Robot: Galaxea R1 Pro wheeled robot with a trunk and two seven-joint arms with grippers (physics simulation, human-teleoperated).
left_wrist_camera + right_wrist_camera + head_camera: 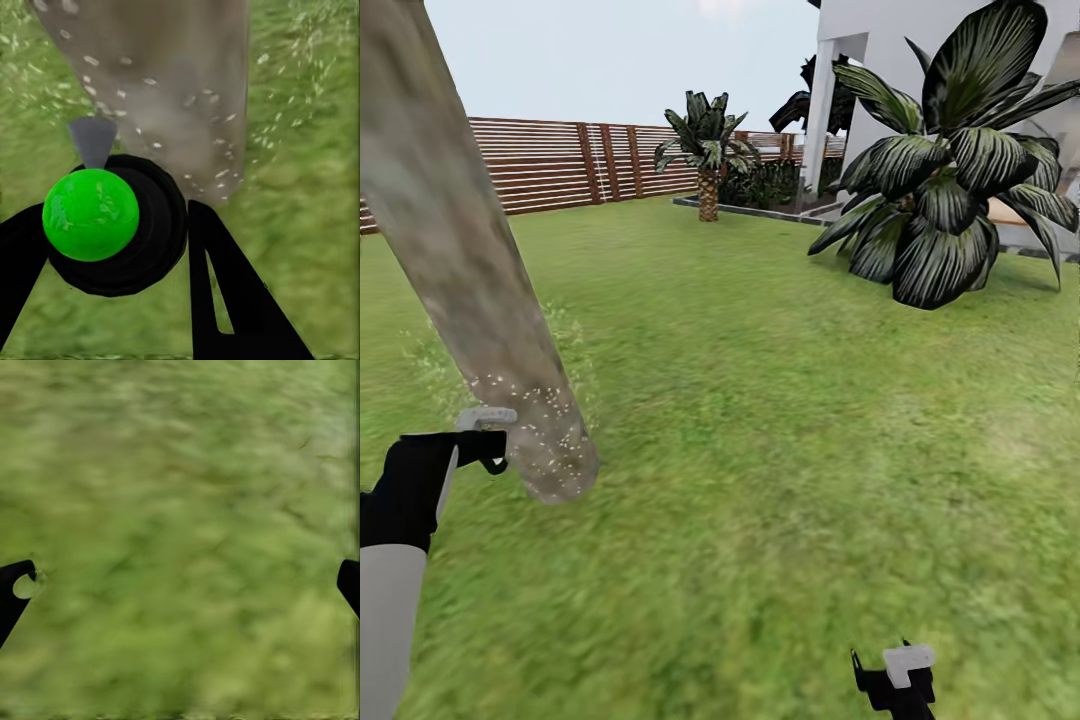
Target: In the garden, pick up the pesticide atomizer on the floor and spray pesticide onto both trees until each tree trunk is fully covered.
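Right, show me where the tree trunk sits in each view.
Head view: tree trunk leans along the left edge, its base speckled white beside the left pincer.
Left wrist view: it stands just beyond the green-topped sprayer.
Right wrist view: just grass.
Shared landmark: the grass.

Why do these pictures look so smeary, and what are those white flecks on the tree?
Head view: the grass is soft and smeared, light is flat, with faint shade under the big dark-leaved plant. Left wrist view: pale specks dot the tree trunk beyond the atomizer, likely spray droplets. Right wrist view: only blurred lawn between the right gripper fingertips.
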